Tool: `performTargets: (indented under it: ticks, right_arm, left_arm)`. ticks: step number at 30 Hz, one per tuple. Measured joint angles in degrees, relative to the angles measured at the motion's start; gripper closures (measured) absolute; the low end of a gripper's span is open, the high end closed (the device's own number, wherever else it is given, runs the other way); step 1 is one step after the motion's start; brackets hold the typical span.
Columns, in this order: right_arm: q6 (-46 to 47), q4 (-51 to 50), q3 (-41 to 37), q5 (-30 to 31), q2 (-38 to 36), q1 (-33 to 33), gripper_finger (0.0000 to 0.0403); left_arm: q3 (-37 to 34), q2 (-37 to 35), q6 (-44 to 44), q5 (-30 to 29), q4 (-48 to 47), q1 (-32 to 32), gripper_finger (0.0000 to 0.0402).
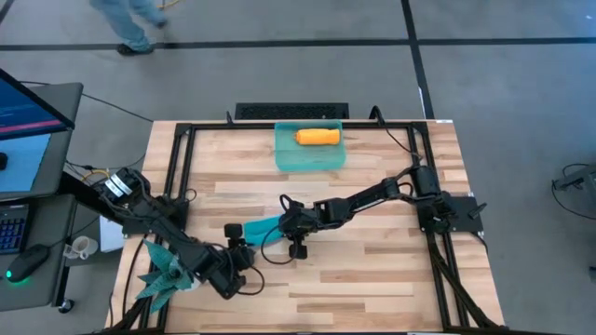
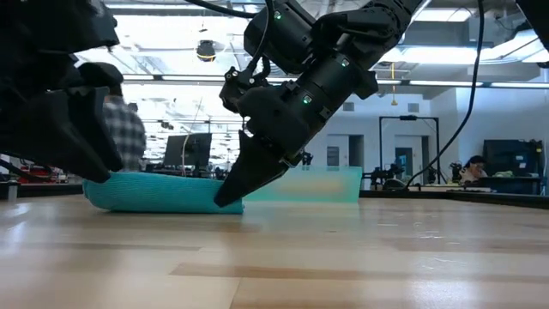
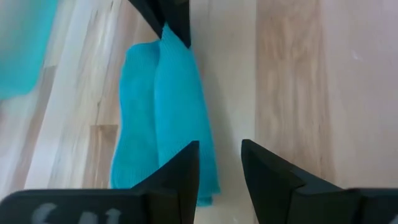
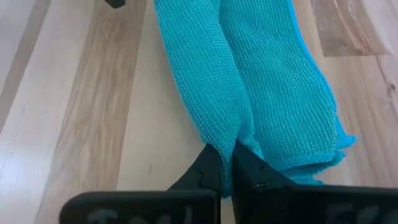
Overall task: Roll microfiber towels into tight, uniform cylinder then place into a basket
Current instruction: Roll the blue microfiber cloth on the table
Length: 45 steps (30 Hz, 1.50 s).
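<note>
1. Looking straight down, the teal towel lies partly rolled near the middle of the table; the orange towel, already rolled, sits in the basket at the far edge.
2. At table height, the right gripper pinches one end of the teal roll against the wood.
3. Left wrist: the left gripper stands narrowly parted at the roll's other end (gripping nothing).
4. Right wrist: its fingers are closed on a fold of teal cloth.
</note>
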State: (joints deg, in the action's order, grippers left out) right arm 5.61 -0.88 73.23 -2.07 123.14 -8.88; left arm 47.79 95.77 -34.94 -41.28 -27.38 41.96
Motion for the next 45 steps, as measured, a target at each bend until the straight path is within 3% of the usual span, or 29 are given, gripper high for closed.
performTargets:
  ticks: [14, 20, 27, 32, 39, 41, 45]
  right_arm:
    - [0.0, 0.0, 0.0, 0.3, 0.0, 0.0, 0.0378]
    - [0.0, 0.0, 0.0, 0.3, 0.0, 0.0, 0.0368]
    - [0.0, -0.1, 0.0, 0.3, 0.0, 0.0, 0.0378]
    - [1.3, 0.0, 0.0, 0.3, 0.0, 0.0, 0.0368]
    - [7.3, 0.0, 0.0, -6.4, 0.0, 0.1, 0.0379]
    - [10.2, 0.1, 0.0, -10.5, 0.0, -0.1, 0.0375]
    - [16.3, 0.5, 0.0, -18.5, 0.1, -0.3, 0.0364]
  left_arm:
    - [0.0, 0.0, 0.5, 3.1, -0.8, -3.8, 0.0198]
    - [-0.1, 0.0, 0.6, 4.1, -2.4, -6.1, 0.0193]
    - [-3.2, -0.3, -3.5, 10.3, -1.2, -8.3, 0.0194]
    - [-3.5, -0.3, -6.0, 10.2, -0.8, -8.3, 0.024]
    - [-2.5, -0.1, -9.0, 12.3, -0.1, -8.0, 0.0379]
    - [-2.5, -0.1, -11.6, 13.1, -0.2, -8.0, 0.039]
    - [-2.2, -0.3, -15.6, 18.8, 1.1, -8.8, 0.0374]
